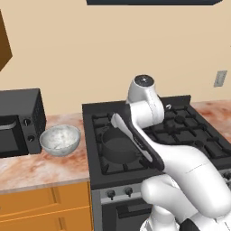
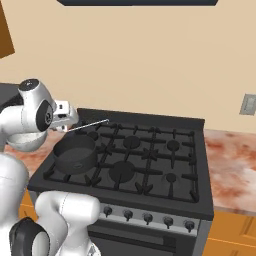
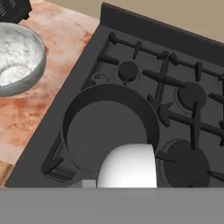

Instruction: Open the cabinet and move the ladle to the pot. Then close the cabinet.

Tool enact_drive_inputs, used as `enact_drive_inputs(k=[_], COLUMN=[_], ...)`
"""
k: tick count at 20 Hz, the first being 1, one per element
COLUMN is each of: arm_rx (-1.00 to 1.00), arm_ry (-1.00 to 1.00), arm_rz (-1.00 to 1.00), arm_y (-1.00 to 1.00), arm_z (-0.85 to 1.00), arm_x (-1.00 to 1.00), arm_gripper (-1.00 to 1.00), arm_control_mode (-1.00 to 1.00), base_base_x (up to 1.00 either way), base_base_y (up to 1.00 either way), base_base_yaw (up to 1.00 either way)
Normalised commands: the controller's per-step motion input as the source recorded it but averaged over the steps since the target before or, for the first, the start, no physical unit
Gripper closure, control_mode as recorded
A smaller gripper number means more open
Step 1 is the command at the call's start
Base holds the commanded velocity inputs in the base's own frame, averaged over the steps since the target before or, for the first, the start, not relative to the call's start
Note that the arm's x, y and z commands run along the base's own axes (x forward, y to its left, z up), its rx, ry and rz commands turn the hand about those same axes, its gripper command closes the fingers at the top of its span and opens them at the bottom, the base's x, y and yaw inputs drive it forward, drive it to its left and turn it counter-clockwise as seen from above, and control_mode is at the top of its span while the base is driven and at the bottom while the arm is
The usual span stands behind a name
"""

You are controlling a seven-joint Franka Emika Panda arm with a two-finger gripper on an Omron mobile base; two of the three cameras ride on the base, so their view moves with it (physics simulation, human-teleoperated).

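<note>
Left base view: the arm reached over the stove [image 1: 149,135] and hid much of the pot [image 1: 118,149], which sat on the near-left burner. The silver bowl [image 1: 60,139] stood on the tabletop [image 1: 40,169] just left of the stove, with the microwave [image 1: 20,121] further left. An orange cabinet [image 1: 4,45] edge showed at upper left (door state not readable).

Right base view: the tool [image 2: 67,122] hovered just above the far-left edge of the pot. A thin silvery rod, the ladle [image 2: 90,124] handle, stuck out rightwards from it over the grates. The tool was clenched on that handle, jaws nearly together. The ladle's bowl end was hidden behind the wrist.

Hand view: the camera looked down into the empty pot, which sat almost centred beneath. A rounded white shape at the bottom edge was probably the ladle's bowl (could not be sure). The silver bowl sat at upper left on the tabletop.

Judgement: the step in hand was placing the ladle into the pot. To do it well, lower until the bowl end is inside the rim, keep the handle clear of the silver bowl, then release low so it doesn't bounce out. The cabinet remained to be closed.
</note>
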Motion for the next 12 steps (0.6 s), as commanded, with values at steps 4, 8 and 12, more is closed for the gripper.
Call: enact_drive_inputs(k=[4, 8, 12], arm_rx=[0.00, 0.00, 0.00], arm_ry=[0.05, 0.05, 0.05], arm_rz=[0.00, 0.00, 0.00], arm_y=[0.14, 0.12, 0.11], arm_z=[-0.35, -0.34, -0.33], arm_x=[0.29, 0.29, 0.30], arm_gripper=[1.00, 1.00, 1.00], arm_control_mode=[-1.00, -1.00, -1.00], base_base_x=[0.00, 0.00, 0.00], base_base_y=[0.00, 0.00, 0.00], base_base_yaw=[0.00, 0.00, 0.00])
